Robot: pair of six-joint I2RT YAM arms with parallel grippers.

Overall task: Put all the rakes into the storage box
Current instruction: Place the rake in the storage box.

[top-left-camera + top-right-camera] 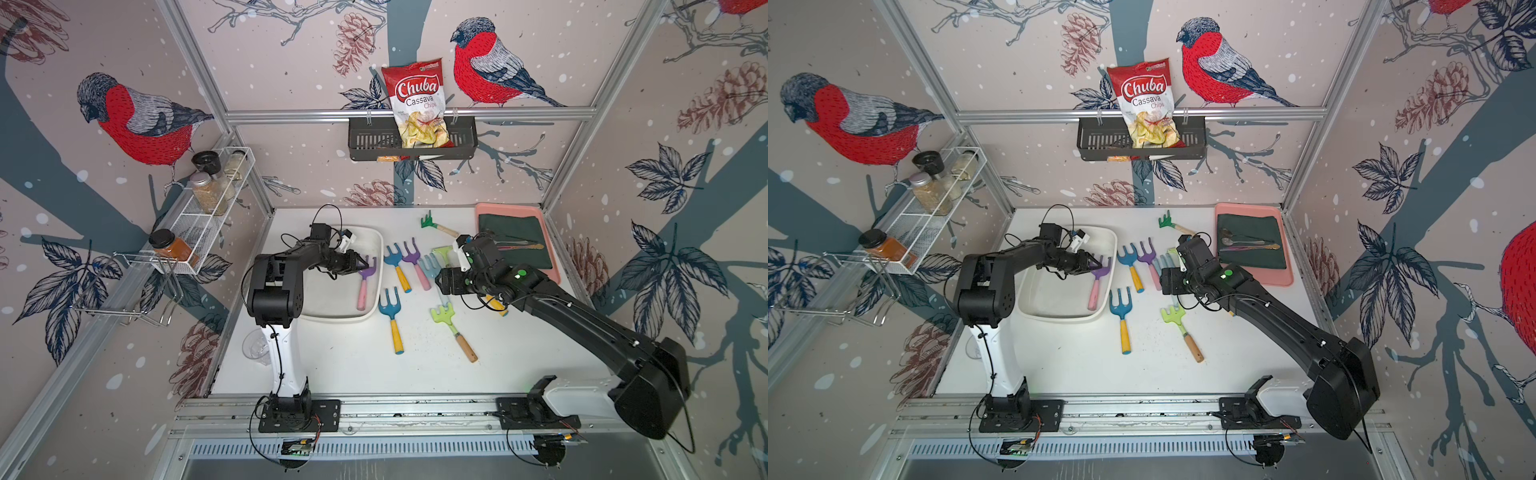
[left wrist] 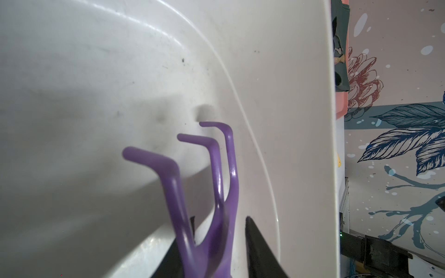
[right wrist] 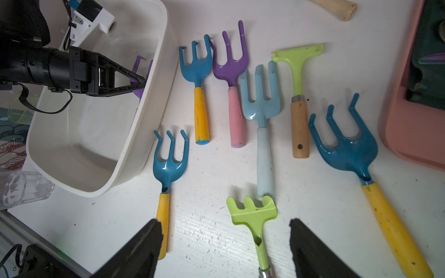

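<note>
The purple rake (image 1: 363, 286) with the pink handle lies inside the white storage box (image 1: 336, 318), close to the wall on the right arm's side. Its head sits right at your left claw (image 1: 365, 264), between the two jaws. Its long handle runs away from the claw tips, along the box toward the robot's base. In the left wrist view a bit of white box shows between one finger (image 2: 260, 245) and the rake's neck, so the claw looks loose, not squeezing. I think your next move is to lift that claw away without catching the bent prongs. Your right claw (image 3: 225, 223) is spread wide and empty, well apart from the box, above a green rake (image 3: 251, 211) on the tabletop (image 1: 353, 374).
</note>
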